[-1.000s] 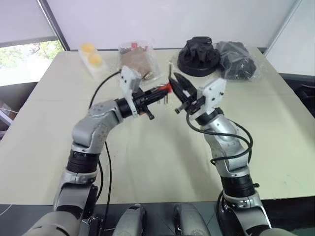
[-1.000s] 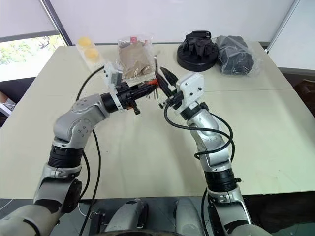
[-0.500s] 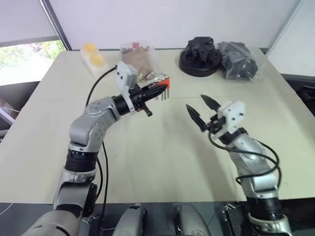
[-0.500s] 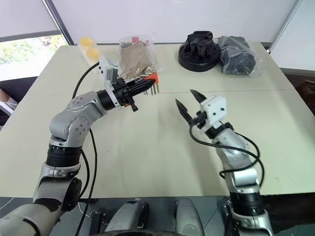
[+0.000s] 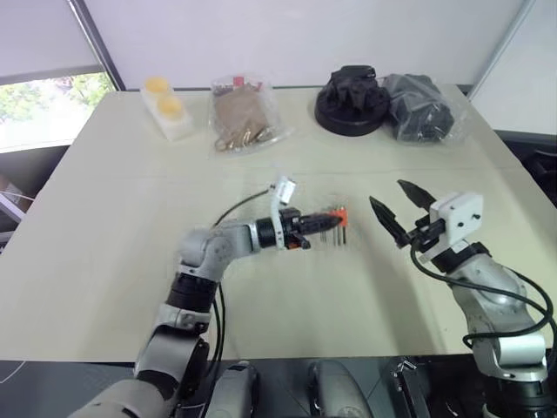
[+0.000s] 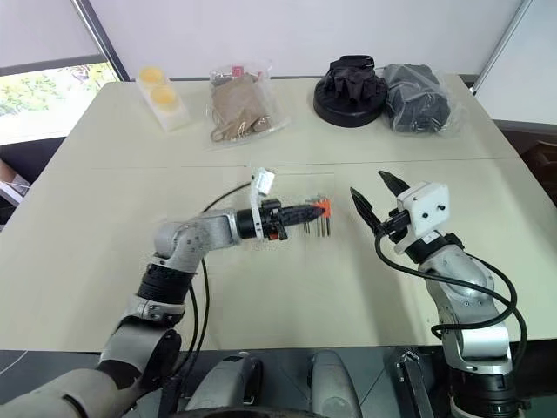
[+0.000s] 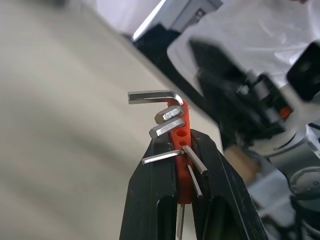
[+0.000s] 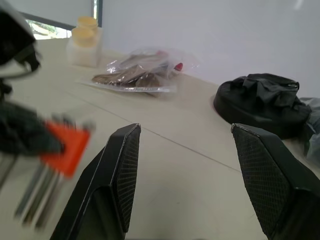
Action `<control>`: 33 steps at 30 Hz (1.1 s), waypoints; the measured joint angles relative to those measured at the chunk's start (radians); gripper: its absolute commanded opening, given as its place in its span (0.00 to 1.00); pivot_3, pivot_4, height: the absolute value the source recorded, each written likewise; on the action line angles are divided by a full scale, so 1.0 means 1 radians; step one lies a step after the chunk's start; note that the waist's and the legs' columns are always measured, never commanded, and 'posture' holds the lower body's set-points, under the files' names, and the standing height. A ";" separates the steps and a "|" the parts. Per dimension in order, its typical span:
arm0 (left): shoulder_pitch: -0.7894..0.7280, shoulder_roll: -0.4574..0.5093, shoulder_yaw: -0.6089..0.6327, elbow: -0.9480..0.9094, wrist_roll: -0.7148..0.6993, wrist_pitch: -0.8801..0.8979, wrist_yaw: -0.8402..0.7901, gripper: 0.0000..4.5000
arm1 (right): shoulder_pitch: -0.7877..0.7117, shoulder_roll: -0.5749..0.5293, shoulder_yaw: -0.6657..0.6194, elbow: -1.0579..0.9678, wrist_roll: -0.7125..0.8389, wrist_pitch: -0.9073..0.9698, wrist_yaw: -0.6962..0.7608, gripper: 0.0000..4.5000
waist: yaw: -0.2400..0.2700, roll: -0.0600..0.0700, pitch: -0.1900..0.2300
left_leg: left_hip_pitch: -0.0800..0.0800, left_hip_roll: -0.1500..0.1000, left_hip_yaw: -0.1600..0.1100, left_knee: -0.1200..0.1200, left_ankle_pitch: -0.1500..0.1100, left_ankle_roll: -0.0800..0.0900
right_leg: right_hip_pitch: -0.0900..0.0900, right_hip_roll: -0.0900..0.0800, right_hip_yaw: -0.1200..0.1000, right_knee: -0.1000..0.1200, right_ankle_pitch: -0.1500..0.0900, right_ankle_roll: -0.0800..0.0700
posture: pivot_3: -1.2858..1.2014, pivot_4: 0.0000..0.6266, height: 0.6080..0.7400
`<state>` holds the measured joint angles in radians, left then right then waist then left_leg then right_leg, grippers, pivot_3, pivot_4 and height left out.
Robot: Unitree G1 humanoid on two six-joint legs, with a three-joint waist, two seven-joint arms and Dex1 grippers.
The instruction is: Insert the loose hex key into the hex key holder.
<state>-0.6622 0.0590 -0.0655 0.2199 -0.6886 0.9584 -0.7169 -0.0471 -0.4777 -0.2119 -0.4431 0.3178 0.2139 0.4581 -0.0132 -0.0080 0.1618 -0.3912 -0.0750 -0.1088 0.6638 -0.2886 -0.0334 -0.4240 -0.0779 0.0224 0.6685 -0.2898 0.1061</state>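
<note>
Left wrist view gives me the clearest look: my left gripper [image 7: 184,165] is clamped on the hex key holder [image 7: 181,145], the two black fingers [image 7: 152,200] pressing the red-orange block from either side. Silver keys stick out of the block like a comb, and one longer L-shaped key [image 7: 155,96] sits at the outermost slot with its bent end against the plastic; I cannot tell from here whether that is the loose hex key. From the head camera I see the same gripper reaching level across the table [image 5: 104,261], holding the holder just above the middle of the beige top, keys hanging down toward the surface.

My right gripper [image 5: 399,205] hovers just beside the holder on the right, not touching it, its fingers [image 8: 120,175] spread well apart with nothing between them.

Farther back, along the far edge, I see a clear bag of brown items [image 5: 242,117], a white container with yellow lids [image 5: 167,109], a black round object [image 5: 352,97] and a bagged dark bundle [image 5: 419,106].
</note>
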 measured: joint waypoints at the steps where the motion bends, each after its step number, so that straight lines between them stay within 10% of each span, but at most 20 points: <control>1: -0.001 -0.003 0.004 0.026 0.000 0.022 0.005 0.10 | 0.006 0.001 0.000 -0.007 0.000 0.000 -0.005 0.67 | 0.000 0.000 0.000 | 0.000 0.000 0.000 0.000 0.000 0.000 | 0.000 0.000 0.000 0.000 0.000 0.000 | 0.52 0.24 1.00; 10: -0.003 0.043 -0.001 0.108 0.045 0.060 0.009 0.99 | 0.046 0.014 0.006 -0.044 -0.014 0.000 -0.048 0.67 | 0.000 0.000 0.000 | 0.000 0.000 0.000 0.000 0.000 0.000 | 0.000 0.000 0.000 0.000 0.000 0.000 | 0.52 0.24 1.00; 21: 0.011 0.316 -0.138 0.040 0.347 -0.426 -0.101 0.99 | 0.032 -0.091 0.005 -0.021 -0.004 0.015 0.058 0.67 | 0.005 0.000 0.000 | 0.001 0.000 0.001 0.000 0.000 0.000 | 0.000 -0.001 0.001 -0.001 0.000 0.000 | 0.52 0.24 1.00; 33: -0.026 0.532 -0.085 -0.200 0.248 -0.495 -0.443 0.99 | -0.005 -0.633 -0.042 0.067 0.070 0.097 0.581 0.67 | 0.007 0.000 0.000 | 0.000 0.001 0.001 0.001 -0.004 0.007 | 0.003 -0.001 0.000 -0.003 0.000 0.000 | 0.52 0.24 1.00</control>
<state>-0.6884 0.5906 -0.1510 0.0199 -0.4404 0.4633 -1.1602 -0.0525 -1.1109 -0.2536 -0.3763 0.3878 0.3107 1.0394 -0.0059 -0.0076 0.1621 -0.3907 -0.0738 -0.1078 0.6646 -0.2928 -0.0261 -0.4208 -0.0790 0.0223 0.6653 -0.2898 0.1061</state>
